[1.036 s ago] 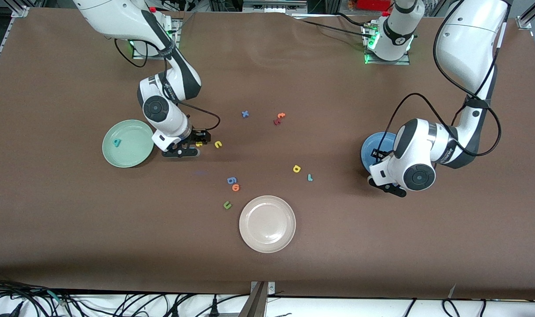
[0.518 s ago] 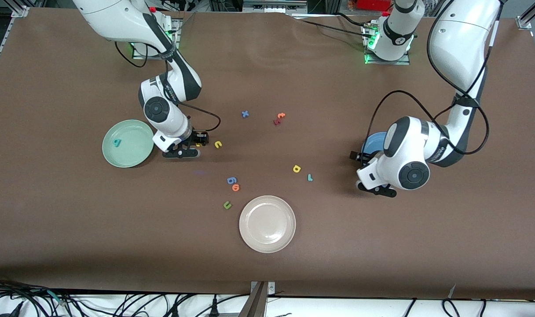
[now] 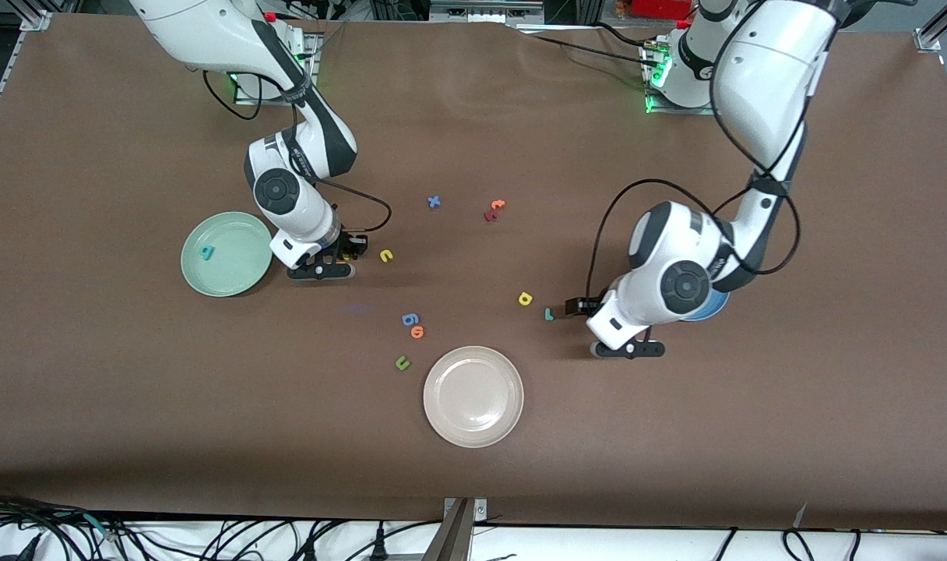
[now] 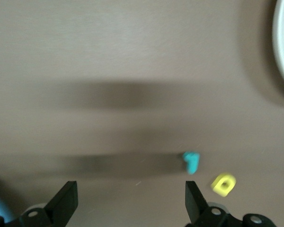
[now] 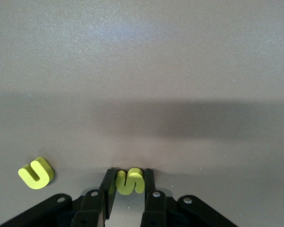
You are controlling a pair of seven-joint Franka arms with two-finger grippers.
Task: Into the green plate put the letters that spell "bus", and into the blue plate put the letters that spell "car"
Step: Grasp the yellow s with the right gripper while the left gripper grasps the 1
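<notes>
Right tool (image 5: 129,187) is seen low on the worktop (image 3: 131,405) just beside the green plate (image 3: 226,254), its fingers (image 5: 109,182) pinched on the yellow s (image 5: 129,181). In the front view the right tool (image 3: 347,254) mostly hides that letter. The yellow u (image 3: 385,255) lies flat on the worktop just beside the tool, toward the left arm's end; it is also seen in the right wrist view (image 5: 36,172). The teal b (image 3: 206,251) is already in the green plate.

Left tool (image 4: 131,201) is spread wide, nothing between the fingers (image 4: 66,201); it hovers low over bare worktop next to the teal r (image 4: 191,161) and the yellow a (image 4: 224,184). In the front view the left tool (image 3: 576,306) is just beside the teal r (image 3: 548,314), with the yellow a (image 3: 526,298) a little more toward the right arm's end. The blue plate (image 3: 703,313) is mostly covered by the left arm's wrist; only a sliver of rim is seen, and what lies in it cannot be told. The teal c is not found in any view.

Other pieces on the worktop: blue x (image 3: 434,202), red and orange letters (image 3: 494,209), blue 6-like piece (image 3: 410,319) touching an orange letter (image 3: 417,333), green u (image 3: 402,362), beige-white plate (image 3: 473,396) nearest the front camera.
</notes>
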